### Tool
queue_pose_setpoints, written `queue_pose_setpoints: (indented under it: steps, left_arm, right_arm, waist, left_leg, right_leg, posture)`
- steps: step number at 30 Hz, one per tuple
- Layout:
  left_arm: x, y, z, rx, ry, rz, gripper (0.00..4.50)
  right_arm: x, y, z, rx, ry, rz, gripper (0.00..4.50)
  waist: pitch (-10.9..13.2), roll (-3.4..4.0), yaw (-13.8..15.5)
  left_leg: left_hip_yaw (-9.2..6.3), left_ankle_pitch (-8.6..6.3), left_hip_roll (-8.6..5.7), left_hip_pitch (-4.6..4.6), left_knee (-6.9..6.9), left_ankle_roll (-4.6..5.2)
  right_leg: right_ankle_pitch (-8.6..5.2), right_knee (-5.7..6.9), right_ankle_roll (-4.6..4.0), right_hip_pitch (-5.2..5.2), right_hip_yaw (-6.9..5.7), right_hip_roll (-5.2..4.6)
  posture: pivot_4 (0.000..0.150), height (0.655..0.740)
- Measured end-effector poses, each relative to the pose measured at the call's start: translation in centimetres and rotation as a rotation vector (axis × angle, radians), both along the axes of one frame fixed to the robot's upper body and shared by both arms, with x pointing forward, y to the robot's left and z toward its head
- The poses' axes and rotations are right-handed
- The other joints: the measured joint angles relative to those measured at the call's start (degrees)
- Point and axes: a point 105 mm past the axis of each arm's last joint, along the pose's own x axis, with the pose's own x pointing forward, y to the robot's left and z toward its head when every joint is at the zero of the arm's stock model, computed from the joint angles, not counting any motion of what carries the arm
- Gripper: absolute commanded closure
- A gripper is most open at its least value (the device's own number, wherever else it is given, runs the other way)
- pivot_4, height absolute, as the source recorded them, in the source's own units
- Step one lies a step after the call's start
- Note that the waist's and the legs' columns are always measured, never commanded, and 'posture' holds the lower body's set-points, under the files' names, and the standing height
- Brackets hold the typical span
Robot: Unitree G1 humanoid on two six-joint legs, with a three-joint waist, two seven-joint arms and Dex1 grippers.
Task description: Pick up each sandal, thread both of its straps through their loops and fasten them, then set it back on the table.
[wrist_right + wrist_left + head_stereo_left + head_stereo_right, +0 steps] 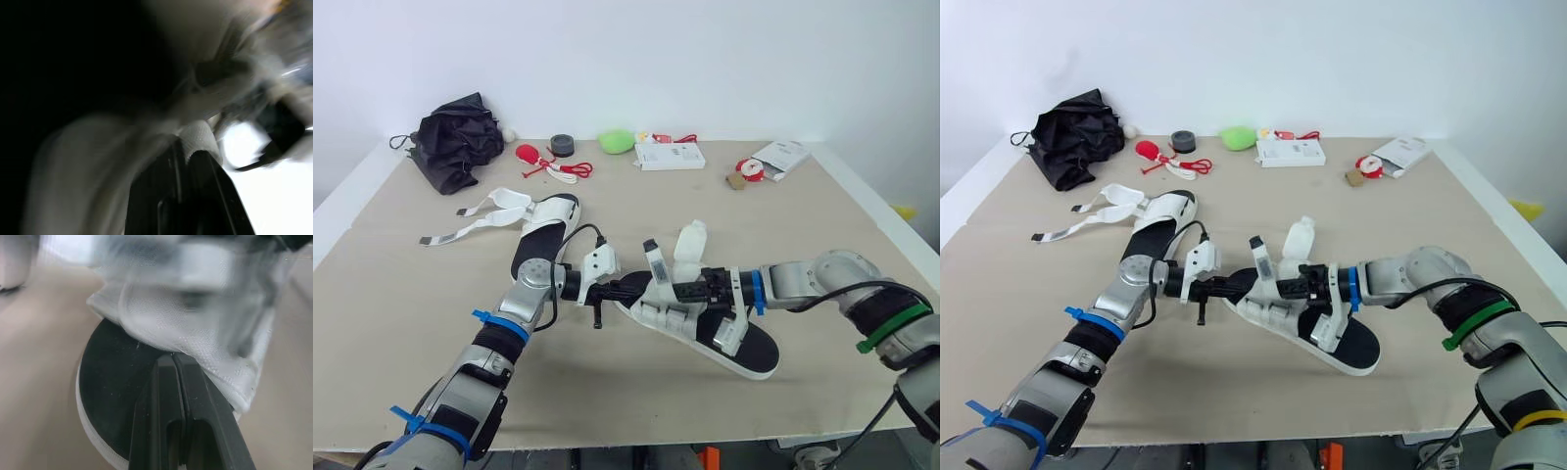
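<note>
A sandal (744,348) with a black sole and white straps is held tilted just above the table's middle, between both grippers. My left gripper (634,287) is shut on its far-left end, where the white strap fabric (195,340) meets the black sole (117,387). My right gripper (685,291) comes in from the right and is shut on a white strap (198,134) over the sole. One strap (690,240) stands upright. The second sandal (544,227) lies flat further back on the left, its loose straps (470,223) spread out to the left.
Along the back of the table (401,313) lie a black folded umbrella (458,142), a red-and-white cord item (548,164), a black tape roll (562,145), a green object (617,141), a white box (671,155) and a white packet (778,157).
</note>
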Motion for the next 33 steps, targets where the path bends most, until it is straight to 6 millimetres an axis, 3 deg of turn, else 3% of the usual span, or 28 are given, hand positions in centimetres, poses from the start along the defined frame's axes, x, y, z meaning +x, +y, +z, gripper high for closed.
queue_pose_setpoints:
  steps: [13,16,19,22,26,33]
  left_arm:
    - [0.0,0.1,0.0,0.004,0.002,-0.004,4.50]
    - [-0.1,0.1,0.1,0.005,0.001,-0.012,4.50]
    - [-0.1,0.1,0.2,0.004,0.000,-0.023,4.50]
    - [-0.3,0.0,0.3,0.001,0.001,-0.035,4.50]
    - [-0.3,0.0,0.4,-0.003,0.000,-0.044,4.50]
    - [-0.3,-0.1,0.5,-0.006,-0.001,-0.045,4.50]
  right_arm:
    - [2.4,-0.7,1.2,0.033,-0.148,-0.091,4.44]
    - [2.6,-0.6,2.5,0.130,-0.182,-0.090,4.44]
    - [1.9,0.2,4.2,0.233,-0.212,-0.029,4.44]
    - [-0.2,1.1,6.3,0.362,-0.249,0.102,4.44]
    - [-1.8,0.5,6.2,0.438,-0.261,0.184,4.44]
    - [-2.1,0.4,6.1,0.428,-0.282,0.232,4.44]
  waist:
    - [-0.01,0.04,0.08]
    - [0.04,0.10,0.10]
    - [0.09,0.21,0.17]
    - [0.12,0.29,0.43]
    - [0.15,0.34,0.41]
    - [0.17,0.37,0.42]
  left_leg:
    - [0.16,-0.02,0.06,-0.04,0.01,-0.09]
    - [0.19,-0.01,0.06,-0.16,0.00,-0.06]
    - [0.18,0.01,0.06,-0.32,-0.11,-0.03]
    - [0.14,-0.01,0.06,-0.46,-0.16,-0.07]
    - [0.16,-0.03,0.04,-0.73,-0.14,-0.10]
    - [0.14,-0.01,0.00,-0.97,-0.12,-0.07]
  right_leg:
    - [0.01,0.00,0.00,-0.10,-0.74,-0.68]
    - [0.04,0.00,0.04,-0.11,-0.99,-0.87]
    - [0.02,0.00,0.01,-0.15,-1.03,-0.85]
    - [-0.07,-0.01,-0.09,-0.24,-1.10,-0.84]
    - [-0.08,-0.08,-0.05,-0.45,-1.11,-0.85]
    - [-0.04,-0.08,0.02,-0.62,-1.13,-0.84]
  posture:
    - [0.150,0.7400]
    - [0.150,0.7400]
    - [0.150,0.7400]
    - [0.150,0.7400]
    - [0.150,0.7400]
    - [0.150,0.7400]
